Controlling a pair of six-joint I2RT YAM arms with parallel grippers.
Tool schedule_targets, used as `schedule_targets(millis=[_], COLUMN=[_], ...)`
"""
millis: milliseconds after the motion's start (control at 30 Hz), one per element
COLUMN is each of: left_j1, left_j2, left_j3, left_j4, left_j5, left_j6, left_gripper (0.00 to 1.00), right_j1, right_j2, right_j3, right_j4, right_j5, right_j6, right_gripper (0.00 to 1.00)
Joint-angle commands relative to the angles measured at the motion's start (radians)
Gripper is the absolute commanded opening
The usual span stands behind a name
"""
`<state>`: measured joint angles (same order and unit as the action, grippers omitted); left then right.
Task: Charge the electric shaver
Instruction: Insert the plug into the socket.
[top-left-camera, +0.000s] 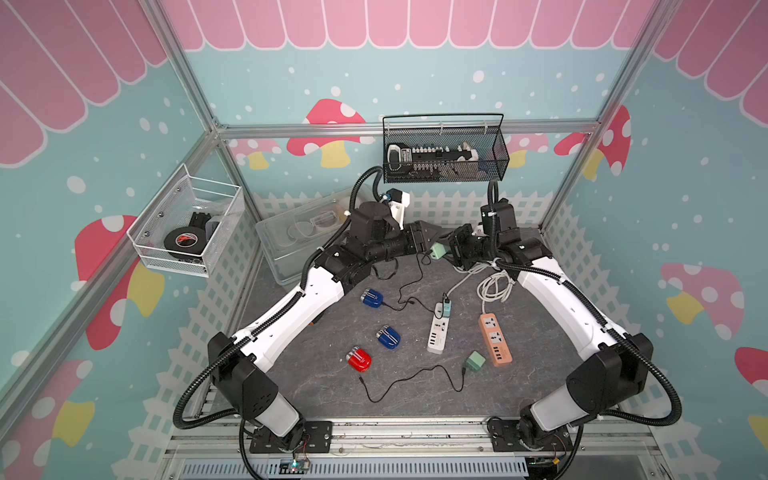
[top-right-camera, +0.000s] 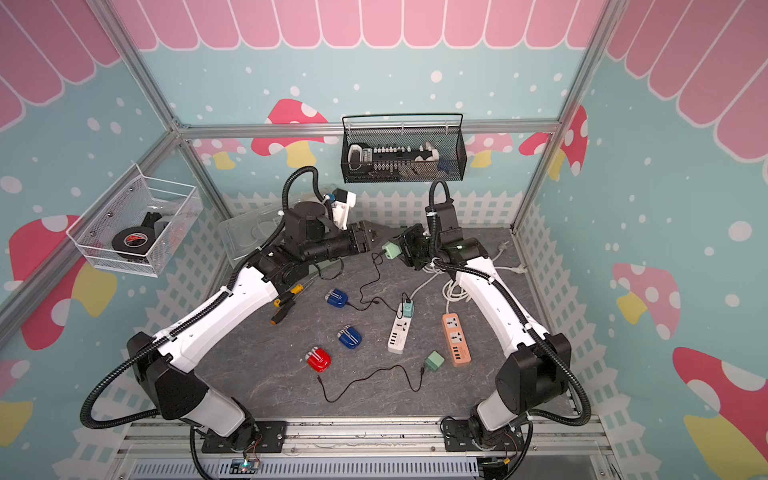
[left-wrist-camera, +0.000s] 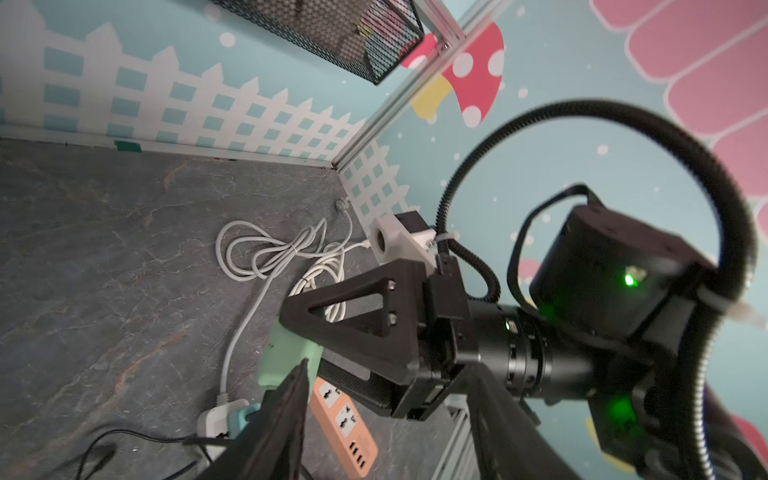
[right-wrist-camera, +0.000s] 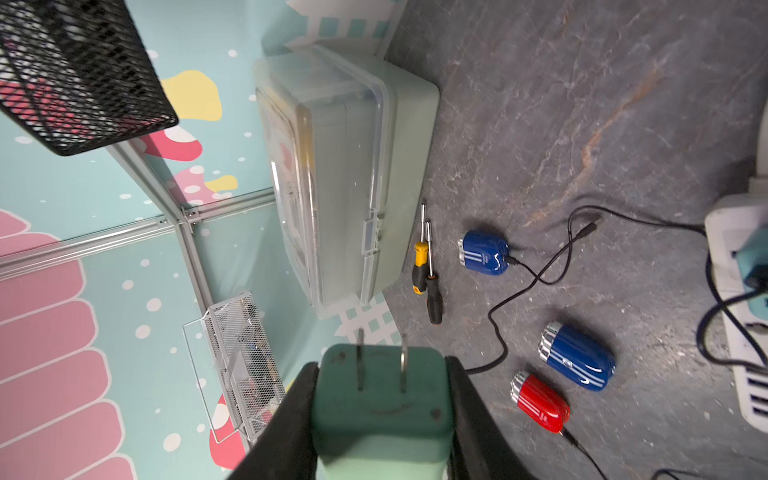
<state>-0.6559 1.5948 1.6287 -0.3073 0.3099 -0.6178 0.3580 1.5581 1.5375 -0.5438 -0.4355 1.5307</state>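
Right fingers (right-wrist-camera: 286, 415) clamped on flat sides of mint adapter (right-wrist-camera: 380, 415), upper centre of both top views, prongs out. I read that as holding it up for left gripper to take. Left fingers (left-wrist-camera: 286, 419) apart just beside, holding nothing. Adapter matte, boxy; thin black cable trails. Glossy rounded shavers on counter (top-left-camera: 415, 399) mid-frame: far blue shaver (top-left-camera: 372, 298), near blue shaver (top-left-camera: 388, 336), red shaver (top-left-camera: 359, 359).

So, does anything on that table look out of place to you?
Two screwdrivers lie loose near the clear storage box, odd among charging gear. A green charger lies unplugged beside the orange power strip.
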Motion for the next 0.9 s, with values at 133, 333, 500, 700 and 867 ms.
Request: schedule_targets(millis=[133,333,500,700,867], left_j1=[-0.006,-0.004,0.005,0.01,0.009], left_j2=[0.015,0.058,0.064,0.071,0.096], left_j3=[-0.013,-0.001,-0.019,-0.028,-0.008], left_j4=[-0.1,-0.114,-0.125,-0.127,-0.117], left_j5=[-0.075,-0.057,-0.037,-0.01,-0.006], left_j6=[0.26,0.244,0.208,0.18,0.158], left_gripper=[0.62,0.62,0.62,0.57,0.54], right_j1=[-0.009,-0.012,-0.024,-0.029,-0.03], right_j2=[0.009,-0.002,-0.023,-0.031,-0.035], right_j3=[0.049,0.038,0.007,-0.02,-0.036], right_j4=[-0.041,-0.021,0.021,0.072,0.095], right_j5=[-0.082,-0.101,-0.091,-0.103,-0.117], right_j6=[0.11,0.163,0.199,0.239,0.265], right_gripper=[0.0,0.0,0.0,0.0,0.0])
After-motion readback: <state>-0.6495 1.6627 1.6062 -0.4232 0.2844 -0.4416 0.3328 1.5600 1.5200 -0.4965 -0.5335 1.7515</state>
